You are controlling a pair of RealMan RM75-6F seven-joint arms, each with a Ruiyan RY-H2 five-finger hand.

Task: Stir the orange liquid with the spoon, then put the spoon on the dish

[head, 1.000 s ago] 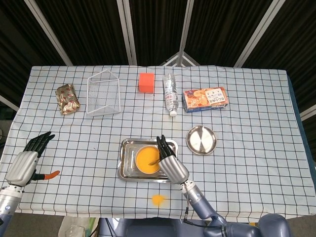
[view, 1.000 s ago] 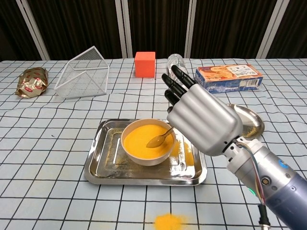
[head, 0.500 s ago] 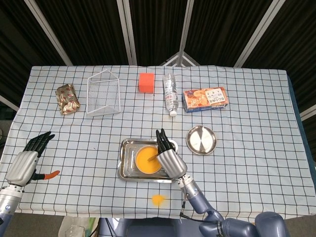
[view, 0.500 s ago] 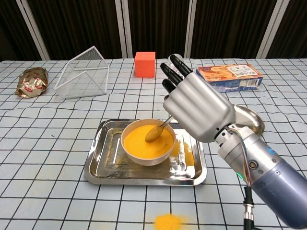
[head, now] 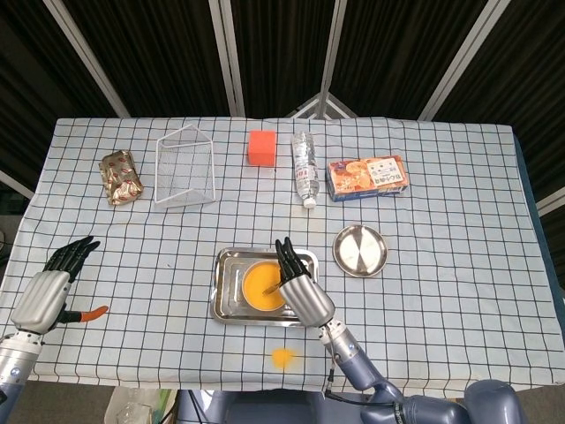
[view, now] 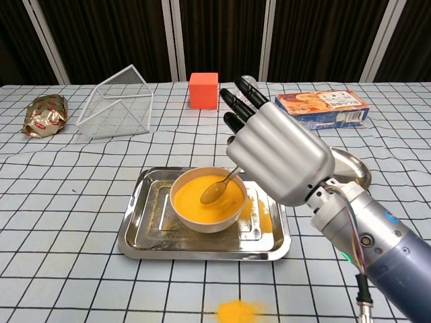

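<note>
A white bowl of orange liquid (view: 205, 197) (head: 262, 284) stands in a steel tray (view: 141, 232) (head: 225, 300) near the table's front. A metal spoon (view: 217, 190) has its bowl dipped in the liquid, handle slanting up to the right. My right hand (view: 276, 156) (head: 300, 287) holds that handle from above, its back facing the chest camera; the grip itself is hidden. The round steel dish (head: 359, 250) (view: 351, 167) lies right of the tray. My left hand (head: 48, 287) hovers open at the table's front left edge, holding nothing.
At the back stand a wire basket (head: 185, 166), an orange cube (head: 262, 147), a lying plastic bottle (head: 304, 168), an orange snack box (head: 366, 177) and a foil packet (head: 121, 177). Orange powder (head: 282, 357) is spilled before the tray. A red-tipped thumb juts from my left hand.
My right hand has shifted slightly left over the bowl, carrying the spoon's bowl leftward through the liquid. The left hand has not moved.
</note>
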